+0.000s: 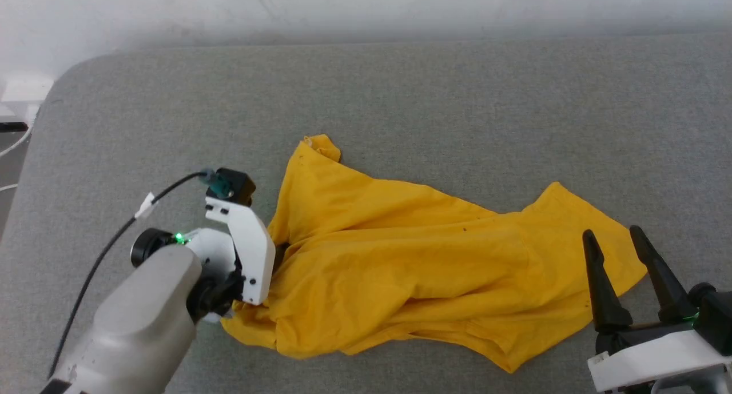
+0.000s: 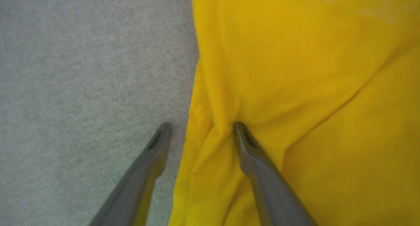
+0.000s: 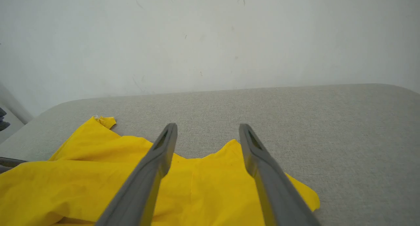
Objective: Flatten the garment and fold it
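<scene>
Grey woven cloth covers the table, which has rounded corners and backs onto a plain white wall. On its near middle lies the garment, bright yellow and crumpled, spread in a long, uneven heap from the left arm across to the right gripper. Plain yellow cloth faces up, creased in broad folds, with a few tiny dark specks; one narrow end bunches into a small knot pointing toward the wall, and its right end fans out into a flat flap.

At the heap's left edge the left gripper has its fingers spread apart: one tip rests over bare table just beside the cloth, the other sits in a pinched-looking crease, and a ridge of yellow cloth lies loose between them, not clamped. The right gripper stands over the right flap, its fingers wide apart and holding nothing; whether they touch the cloth I cannot tell.

A black cable loops from the left wrist over the table, and pale objects sit beyond the table's left corner.
</scene>
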